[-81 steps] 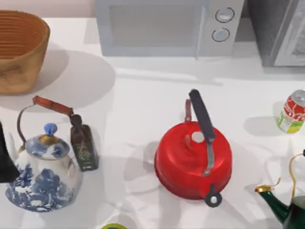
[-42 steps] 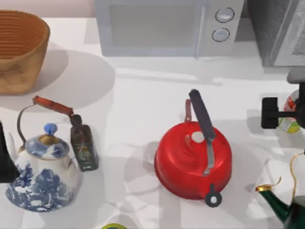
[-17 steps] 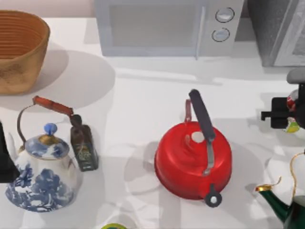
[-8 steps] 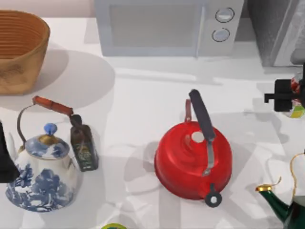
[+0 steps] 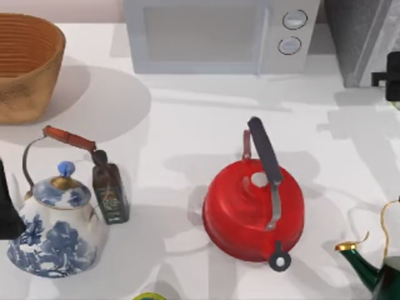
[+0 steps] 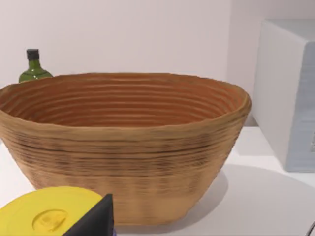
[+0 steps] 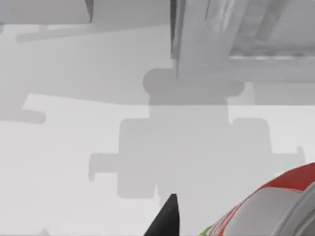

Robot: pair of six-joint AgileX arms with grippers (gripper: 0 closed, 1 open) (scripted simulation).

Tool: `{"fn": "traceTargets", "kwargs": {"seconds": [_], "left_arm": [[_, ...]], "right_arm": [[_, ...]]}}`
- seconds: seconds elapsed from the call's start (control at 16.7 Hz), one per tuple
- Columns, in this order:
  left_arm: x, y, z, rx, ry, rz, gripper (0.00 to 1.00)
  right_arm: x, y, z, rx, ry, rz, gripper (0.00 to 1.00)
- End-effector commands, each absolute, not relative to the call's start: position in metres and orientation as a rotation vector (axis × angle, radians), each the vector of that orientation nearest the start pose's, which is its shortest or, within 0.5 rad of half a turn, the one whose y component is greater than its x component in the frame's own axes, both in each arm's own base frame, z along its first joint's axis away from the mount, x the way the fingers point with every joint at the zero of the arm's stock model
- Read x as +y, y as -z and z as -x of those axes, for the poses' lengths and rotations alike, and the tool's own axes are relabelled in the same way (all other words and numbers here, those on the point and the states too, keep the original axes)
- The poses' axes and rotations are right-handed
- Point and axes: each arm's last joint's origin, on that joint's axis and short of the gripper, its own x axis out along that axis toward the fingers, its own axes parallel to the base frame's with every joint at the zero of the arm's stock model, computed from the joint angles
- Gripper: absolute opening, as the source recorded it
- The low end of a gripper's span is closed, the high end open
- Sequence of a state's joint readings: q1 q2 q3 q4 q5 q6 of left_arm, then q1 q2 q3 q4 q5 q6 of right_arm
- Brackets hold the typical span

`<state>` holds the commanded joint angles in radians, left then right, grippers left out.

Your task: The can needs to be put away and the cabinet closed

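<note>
Cabinet stands at the table's two o'clock corner. Right gripper hangs before it at three o'clock; finger spread cannot be told. The can sits close beside one fingertip, grip unconfirmed

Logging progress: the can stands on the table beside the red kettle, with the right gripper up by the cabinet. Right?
Not quite: the can is off the table, held in the right gripper by the cabinet, as the right wrist view shows. The left gripper sits parked at the table's left.
</note>
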<state>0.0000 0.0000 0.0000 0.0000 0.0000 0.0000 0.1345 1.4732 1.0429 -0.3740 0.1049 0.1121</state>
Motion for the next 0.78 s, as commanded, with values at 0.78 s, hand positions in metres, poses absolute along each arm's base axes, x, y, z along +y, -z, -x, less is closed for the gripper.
{"fn": "traceTargets", "kwargs": {"seconds": [0.78], "left_arm": [[-0.001,-0.16,-0.106,0.0,0.0,0.0,1.0]], "right_arm": [[0.022,-0.237,-0.261,0.761,0.04,-0.017,0.0]]}}
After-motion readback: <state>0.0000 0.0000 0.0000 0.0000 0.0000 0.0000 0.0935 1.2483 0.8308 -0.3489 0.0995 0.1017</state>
